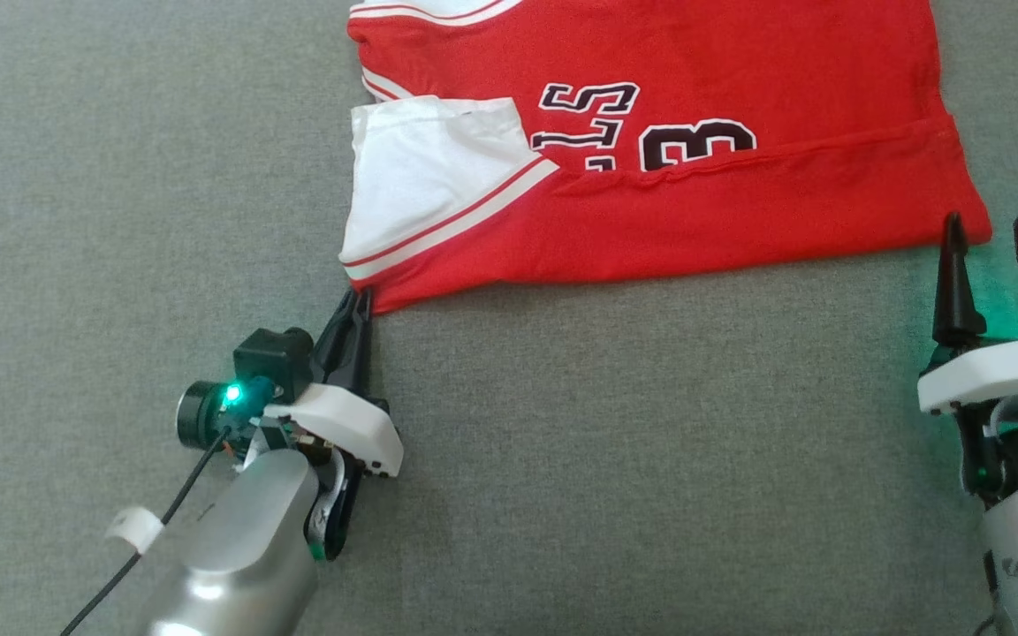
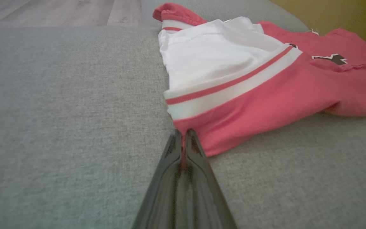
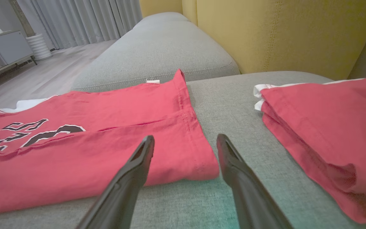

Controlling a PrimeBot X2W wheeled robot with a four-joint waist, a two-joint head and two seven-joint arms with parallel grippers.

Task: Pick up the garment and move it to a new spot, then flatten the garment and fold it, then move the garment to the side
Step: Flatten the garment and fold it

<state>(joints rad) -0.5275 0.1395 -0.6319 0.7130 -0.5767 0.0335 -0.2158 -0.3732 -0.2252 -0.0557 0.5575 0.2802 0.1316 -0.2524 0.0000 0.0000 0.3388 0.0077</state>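
The red fabric jersey (image 1: 695,203) with a white sleeve is spread on the grey fabric cushion (image 1: 606,442). Its near left corner is clamped by the left gripper (image 1: 359,300); the right gripper (image 1: 989,225) is held with fingers apart at the near right corner

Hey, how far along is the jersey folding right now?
Done: the red jersey lies flat on the grey cushion, its near strip already folded over the lettering. In hand: the left gripper has its jaws shut on the near left corner; the right gripper sits open at the near right corner. Left: the remaining folds, then moving it aside.
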